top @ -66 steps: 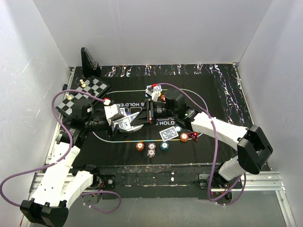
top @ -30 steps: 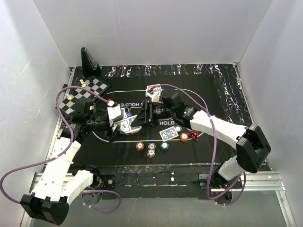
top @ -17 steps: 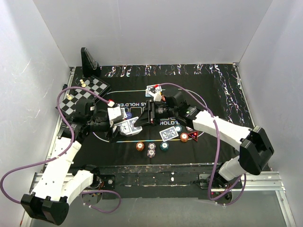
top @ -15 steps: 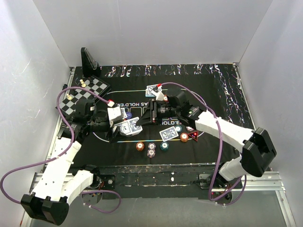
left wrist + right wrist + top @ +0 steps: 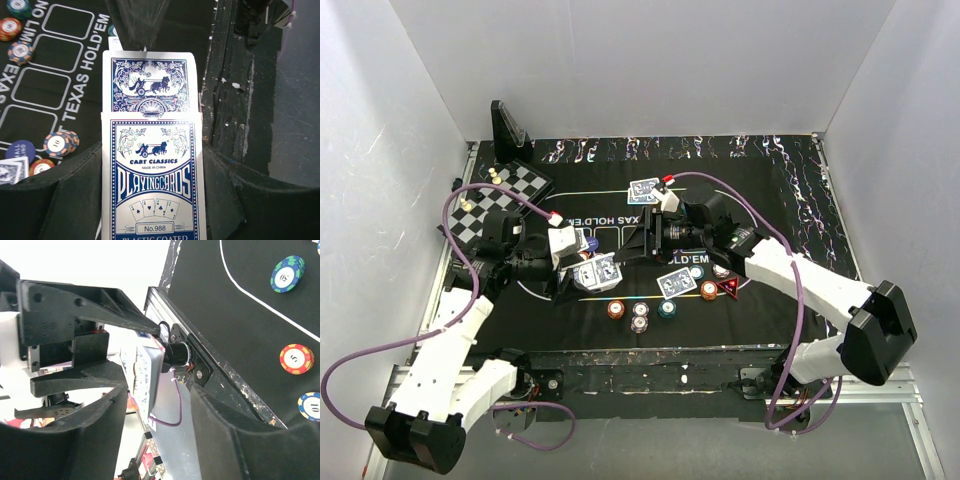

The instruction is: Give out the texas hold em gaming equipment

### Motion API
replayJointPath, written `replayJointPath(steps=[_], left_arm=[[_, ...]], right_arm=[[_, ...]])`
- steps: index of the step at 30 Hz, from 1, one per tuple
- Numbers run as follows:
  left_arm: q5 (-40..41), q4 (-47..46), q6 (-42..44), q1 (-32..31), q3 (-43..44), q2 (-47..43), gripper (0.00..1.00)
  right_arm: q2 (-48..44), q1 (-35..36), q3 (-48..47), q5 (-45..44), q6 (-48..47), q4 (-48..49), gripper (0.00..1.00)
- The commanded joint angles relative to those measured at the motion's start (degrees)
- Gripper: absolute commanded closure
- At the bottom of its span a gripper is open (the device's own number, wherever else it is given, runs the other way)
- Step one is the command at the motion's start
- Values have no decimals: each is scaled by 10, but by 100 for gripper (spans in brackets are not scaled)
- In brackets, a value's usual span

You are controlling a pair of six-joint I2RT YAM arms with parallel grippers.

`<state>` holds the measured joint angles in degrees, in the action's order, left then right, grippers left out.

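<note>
My left gripper (image 5: 582, 274) is shut on a blue-and-white box of playing cards (image 5: 150, 180), held above the mat's left part. A stack of patterned-back cards (image 5: 150, 82) sticks out of the box's far end. My right gripper (image 5: 628, 252) faces the box from the right with its jaws open and nothing between them. In the right wrist view the box (image 5: 148, 374) shows edge-on ahead of the open gripper (image 5: 160, 390). Two cards (image 5: 677, 283) lie face down on the mat, and another card (image 5: 645, 191) lies further back. Chips lie near the front: orange (image 5: 616, 309), white (image 5: 640, 311), teal (image 5: 667, 308).
A black-and-white chessboard (image 5: 500, 195) with pieces sits at the back left, a black stand (image 5: 507, 130) behind it. A red triangle marker (image 5: 729, 289) and an orange chip (image 5: 709, 290) lie under my right forearm. The black mat (image 5: 790, 210) covers the table between white walls.
My right gripper has drawn back to the right, away from the card box, and its jaws have widened. The left gripper has kept its hold and barely moved.
</note>
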<state>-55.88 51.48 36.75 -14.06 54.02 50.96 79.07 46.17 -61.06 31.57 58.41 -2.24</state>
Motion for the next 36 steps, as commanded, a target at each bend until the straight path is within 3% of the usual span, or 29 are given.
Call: replayJointPath(steps=[1,6,14,23,30,36], left_arm=[[-34,31,15,-1,17,19,92],[-33,32,16,0,28,20,87],[-27,23,-3,-1,50,21,73],[-27,16,-20,0,48,21,71],[-28,14,-15,0,48,19,71],[-41,10,-24,-1,45,13,73]], right_arm=[[-30,-2,-33,-1,-30,1,35],[6,14,-52,16,-37,5,24],[46,37,-49,20,-26,5,23],[28,37,-23,28,-8,47,31],[16,37,-6,31,-6,58,44],[-2,29,7,14,-17,39,46]])
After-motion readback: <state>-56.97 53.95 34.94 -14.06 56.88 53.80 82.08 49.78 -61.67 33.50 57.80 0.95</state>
